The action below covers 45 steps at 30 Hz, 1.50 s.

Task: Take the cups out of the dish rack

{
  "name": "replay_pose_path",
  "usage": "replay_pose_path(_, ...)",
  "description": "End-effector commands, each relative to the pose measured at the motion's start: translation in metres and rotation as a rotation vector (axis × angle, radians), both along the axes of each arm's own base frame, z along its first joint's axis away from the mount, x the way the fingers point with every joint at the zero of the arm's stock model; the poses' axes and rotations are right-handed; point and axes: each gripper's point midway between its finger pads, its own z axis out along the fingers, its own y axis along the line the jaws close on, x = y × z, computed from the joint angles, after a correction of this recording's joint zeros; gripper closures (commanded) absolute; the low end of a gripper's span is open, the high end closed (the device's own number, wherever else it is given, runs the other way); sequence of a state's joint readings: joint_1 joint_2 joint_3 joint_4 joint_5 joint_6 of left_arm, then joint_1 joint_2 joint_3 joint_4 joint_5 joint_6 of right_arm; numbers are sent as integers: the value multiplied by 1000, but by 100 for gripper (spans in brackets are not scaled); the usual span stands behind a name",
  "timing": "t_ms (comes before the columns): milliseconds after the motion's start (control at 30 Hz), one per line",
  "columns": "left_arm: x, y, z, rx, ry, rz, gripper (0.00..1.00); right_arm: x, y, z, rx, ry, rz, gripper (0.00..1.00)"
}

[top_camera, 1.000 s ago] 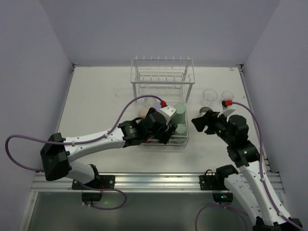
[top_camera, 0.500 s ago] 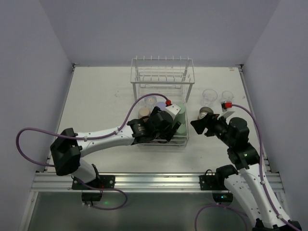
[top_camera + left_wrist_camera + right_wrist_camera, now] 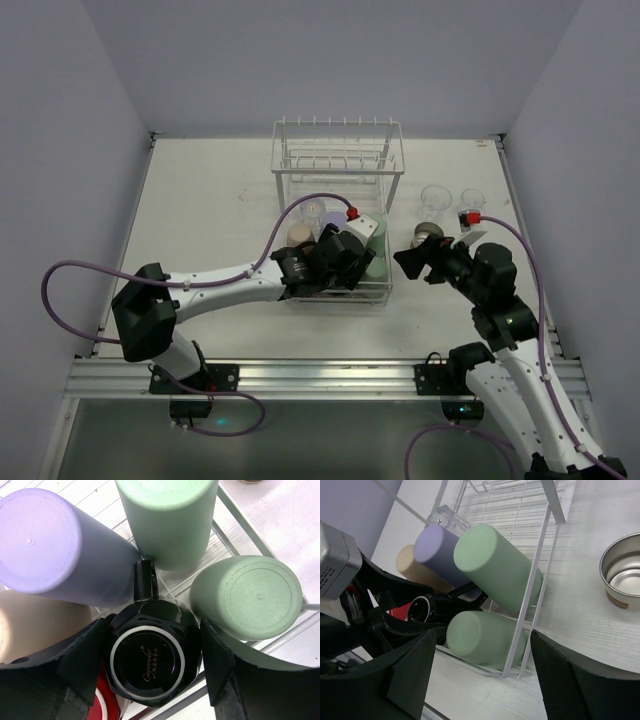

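The dish rack [image 3: 338,172] is standing on the table [image 3: 210,200], and most of the cups are sitting packed in its low basket, at the end nearest the arms. The left gripper [image 3: 152,645] is reaching down into that end of the dish rack. Its fingers [image 3: 82,655] are lying against opposite sides of the black cup [image 3: 147,665], pinching it. The black cup is showing its bottom to the left wrist camera, with a white ring and gold lettering on it.

Around it inside the dish rack, a lavender cup [image 3: 47,545] and a pale green cup [image 3: 167,515] are leaning just beyond it. A second pale green cup [image 3: 247,602] is sitting just beside it against the rack's right wall. A tan cup [image 3: 20,625] is resting on its other side, and a red cup [image 3: 105,707] is peeking out beneath the left finger. A clear cup [image 3: 447,519] is sitting deeper inside the dish rack, behind the lavender one.

The right gripper [image 3: 422,258] is hovering just outside the dish rack's right wall. Its fingers [image 3: 410,675] are standing spread wide with nothing between them. A metal cup [image 3: 626,572] is sitting on the table to the right of the dish rack. Two clear cups [image 3: 435,200] are standing beyond it, also on the right of the dish rack.
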<state>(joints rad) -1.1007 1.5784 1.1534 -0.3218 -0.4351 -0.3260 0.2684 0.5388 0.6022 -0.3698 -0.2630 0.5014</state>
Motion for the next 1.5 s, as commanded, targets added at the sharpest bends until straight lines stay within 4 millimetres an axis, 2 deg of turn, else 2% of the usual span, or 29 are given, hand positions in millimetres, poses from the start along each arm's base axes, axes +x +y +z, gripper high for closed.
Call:
replay_pose_path(0, 5, 7, 4, 42, -14, 24, 35, 0, 2, 21, 15, -38, 11, 21)
replay_pose_path(100, 4, 8, 8, 39, -18, 20, 56, -1, 1, 25, 13, -44, 4, 20)
replay_pose_path(133, 4, 9, 12, 33, -25, 21, 68, -2, 1, 27, 14, -49, 9, 20)
replay_pose_path(200, 7, 10, 22, 21, -50, 28, 79, -2, 3, 30, 23, -51, 16, 20)
replay_pose_path(233, 8, 10, 31, 4, -64, 31, 88, -2, 5, 31, 33, -49, 22, 20)
replay_pose_path(400, 16, 13, 71, -30, -138, 44, 100, -7, 22, 41, 123, -43, 101, 19)
replay_pose_path(533, 19, 19, 94, -60, -168, 51, 100, -10, 34, 48, 192, -47, 156, 19)
replay_pose_path(700, 24, 32, 109, -97, -175, 67, 100, -12, 41, 52, 225, -47, 187, 19)
replay_pose_path(1033, 20, 29, 114, -165, -125, 14, 100, -15, 64, 47, 254, -26, 248, 19)
replay_pose_path(1167, 19, 27, 97, -160, -75, -7, 100, -14, 66, 43, 251, -18, 246, 19)
replay_pose_path(1300, 15, 17, 61, -112, 0, -39, 100, -15, 64, 43, 248, -21, 238, 19)
replay_pose_path(1433, 20, 13, 40, -61, 29, -38, 100, -16, 61, 41, 234, -22, 225, 19)
replay_pose_path(1467, 21, 13, 37, -51, 34, -36, 97, -16, 61, 41, 230, -21, 224, 19)
